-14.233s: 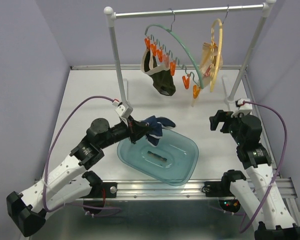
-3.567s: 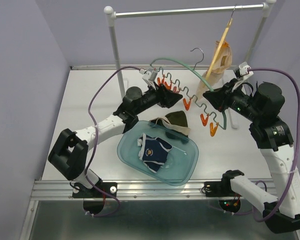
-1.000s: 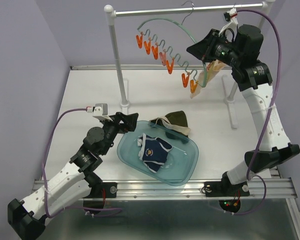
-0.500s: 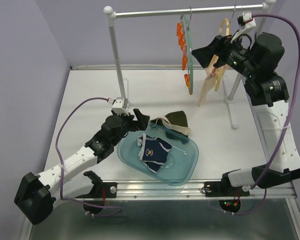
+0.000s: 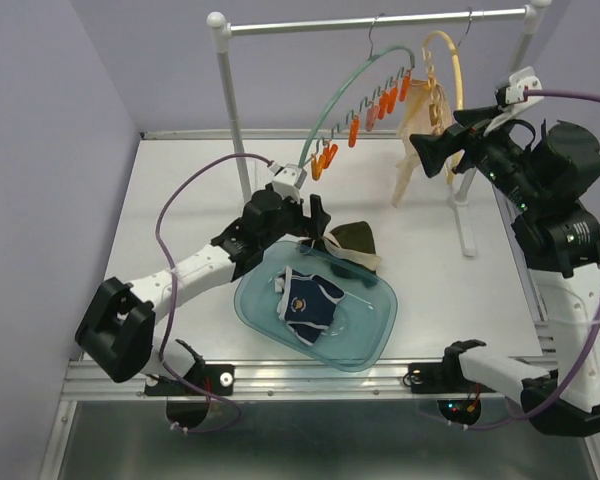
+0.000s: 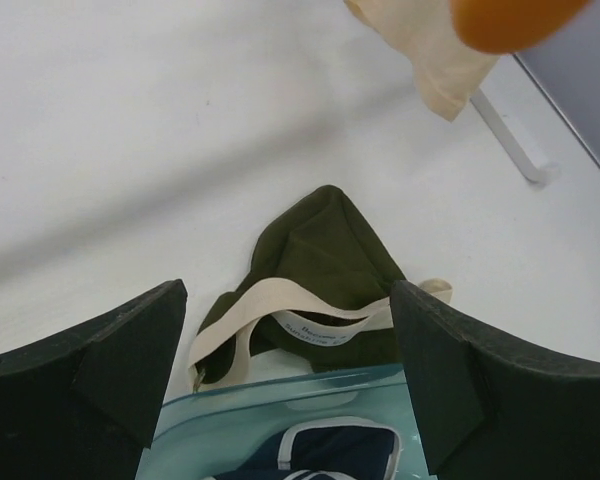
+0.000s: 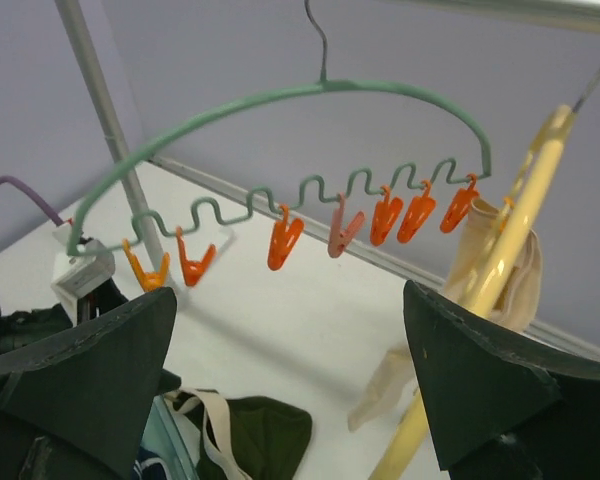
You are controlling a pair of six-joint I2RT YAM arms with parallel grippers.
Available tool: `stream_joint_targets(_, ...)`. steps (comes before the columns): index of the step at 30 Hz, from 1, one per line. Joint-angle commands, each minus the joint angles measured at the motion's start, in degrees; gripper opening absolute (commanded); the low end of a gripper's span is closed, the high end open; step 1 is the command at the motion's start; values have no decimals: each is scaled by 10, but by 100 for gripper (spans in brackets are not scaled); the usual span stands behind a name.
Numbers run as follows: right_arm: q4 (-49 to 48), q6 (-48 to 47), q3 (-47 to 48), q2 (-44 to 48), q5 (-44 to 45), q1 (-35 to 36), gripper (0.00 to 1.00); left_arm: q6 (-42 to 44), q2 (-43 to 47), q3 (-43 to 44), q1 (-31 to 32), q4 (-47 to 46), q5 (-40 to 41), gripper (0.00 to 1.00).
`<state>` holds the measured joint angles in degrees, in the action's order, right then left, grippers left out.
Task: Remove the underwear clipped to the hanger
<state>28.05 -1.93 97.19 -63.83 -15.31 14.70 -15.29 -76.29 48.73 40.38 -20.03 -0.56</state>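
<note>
The dark olive underwear (image 5: 354, 239) with cream trim lies on the table against the far rim of the teal basin (image 5: 375, 345). My left gripper (image 5: 308, 222) hangs open just above its left side. In the left wrist view that olive underwear (image 6: 325, 245) shows between the spread fingers of the left gripper (image 6: 285, 292). The navy underwear (image 5: 313, 301) lies inside the basin. The pale beige underwear (image 5: 414, 142) hangs from the yellow hanger (image 5: 443, 62). My right gripper (image 5: 432, 148) is open and empty beside it. The green hanger (image 7: 280, 96) carries only orange clips (image 7: 285, 240) and a pink one.
A white rack with its rail (image 5: 310, 24) and left post (image 5: 232, 110) stands at the back; its right foot (image 5: 467, 232) rests on the table. The left arm's purple cable (image 5: 195, 190) loops over the table. Purple walls close in on both sides.
My right gripper has opened and let go of the green hanger, which now swings on the rail, and has dropped back to the right. My left gripper has reached forward over the olive underwear.
</note>
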Motion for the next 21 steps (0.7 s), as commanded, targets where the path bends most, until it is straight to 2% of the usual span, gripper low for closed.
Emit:
stream_joint_targets(1,-34,-27,-88,60,95,-5,100,23,-71,55,0,27,-43,94)
stream_joint_targets(10,-53,11,-225,159,137,-20,100,34,-201,155,31,90,-27,92)
stream_joint_targets(13,-52,18,-255,181,140,-27,100,32,-242,203,40,142,-23,91)
stream_joint_targets(21,-53,46,-297,205,133,-43,100,-2,-241,211,51,193,50,91)
